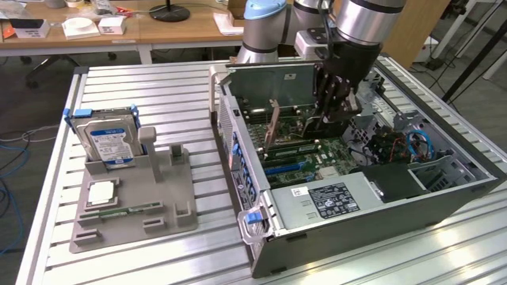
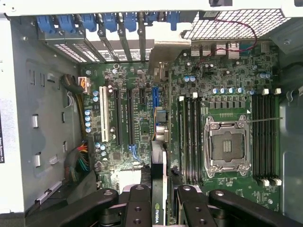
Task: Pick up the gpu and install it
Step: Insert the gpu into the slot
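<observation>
The gpu [image 2: 159,182] is a thin dark card seen edge-on, running from between my fingers toward its silvery bracket end near the case's rear slot openings. My gripper [image 2: 161,205] is opening around the card's near end. The card stands on edge over the blue expansion slot [image 2: 155,97] of the green motherboard [image 2: 142,127]; I cannot tell whether it is seated. In the exterior view my gripper [image 1: 329,116] reaches down into the open computer case [image 1: 237,178], and the gpu's bracket end [image 1: 274,126] stands upright at the exterior view's left of it.
A silver hard drive [image 1: 111,139] stands in a grey holder tray [image 1: 170,196] at the exterior view's left, with a slim RAM stick [image 1: 130,209] lying on it. Inside the case are the CPU socket [image 2: 227,146], the power supply [image 1: 333,199] and loose cables [image 1: 412,145].
</observation>
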`<state>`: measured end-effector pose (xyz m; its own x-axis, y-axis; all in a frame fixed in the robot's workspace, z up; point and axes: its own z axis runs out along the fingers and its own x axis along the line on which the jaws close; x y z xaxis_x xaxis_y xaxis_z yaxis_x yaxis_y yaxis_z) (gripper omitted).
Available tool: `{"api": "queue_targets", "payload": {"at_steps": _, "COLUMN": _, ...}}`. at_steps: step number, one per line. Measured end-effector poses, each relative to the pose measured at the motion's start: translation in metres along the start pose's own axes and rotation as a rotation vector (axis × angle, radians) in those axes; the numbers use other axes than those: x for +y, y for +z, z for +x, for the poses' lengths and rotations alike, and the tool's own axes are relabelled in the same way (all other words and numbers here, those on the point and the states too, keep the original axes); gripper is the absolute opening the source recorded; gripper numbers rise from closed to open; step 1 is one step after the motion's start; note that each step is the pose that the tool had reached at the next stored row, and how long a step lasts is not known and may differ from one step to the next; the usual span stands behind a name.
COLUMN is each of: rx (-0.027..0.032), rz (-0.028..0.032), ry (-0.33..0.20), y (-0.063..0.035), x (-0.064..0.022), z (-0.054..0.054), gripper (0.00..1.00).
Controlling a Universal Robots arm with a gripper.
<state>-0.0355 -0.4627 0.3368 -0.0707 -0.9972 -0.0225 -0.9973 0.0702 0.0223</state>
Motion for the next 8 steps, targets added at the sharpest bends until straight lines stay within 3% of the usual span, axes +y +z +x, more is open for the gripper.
{"api": "queue_targets", "payload": {"at_steps": 8, "rx": 0.0001, "rz": 0.0, "ry": 0.0, "y": 0.0071, "x": 0.0002, "z": 0.0002, "gripper": 0.26}}
